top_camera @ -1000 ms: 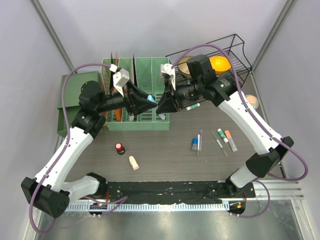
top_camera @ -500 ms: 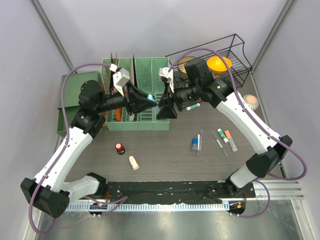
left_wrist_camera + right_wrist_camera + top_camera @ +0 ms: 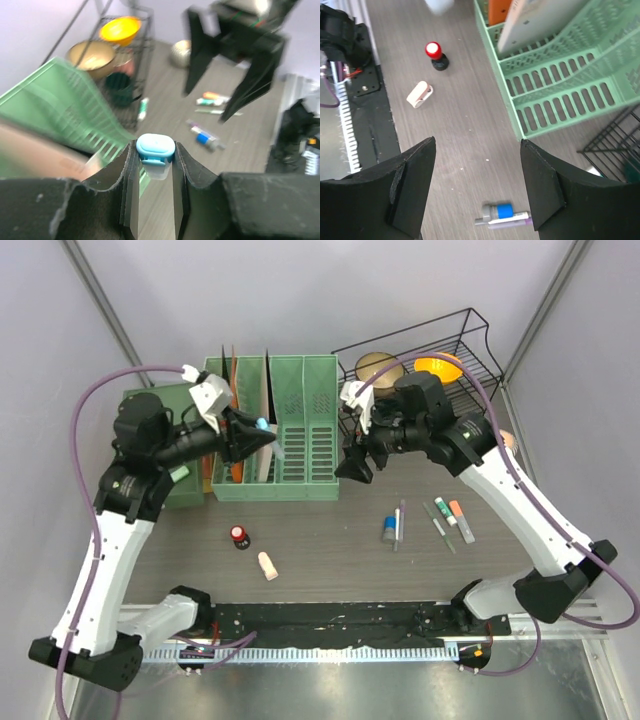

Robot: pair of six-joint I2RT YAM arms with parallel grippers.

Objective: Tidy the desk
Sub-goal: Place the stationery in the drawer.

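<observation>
I'm pinching a little blue-capped thing (image 3: 155,145) in the left claw (image 3: 263,432) right over the green rack (image 3: 300,455) at the back left of the desk (image 3: 330,540), so that arm's nearer the slots, while the right claw (image 3: 477,145) is hanging spread and empty.

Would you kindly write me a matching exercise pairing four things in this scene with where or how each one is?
Things:
1. blue-capped item
2. orange bowl
3. red-topped stamp
4. right gripper

Places or states:
A. in the wire rack
B. open above the desk
C. on the desk near the beige clip
D. pinched in the left gripper

Pairs: 1-D, 2-A, 3-C, 4-B.
</observation>
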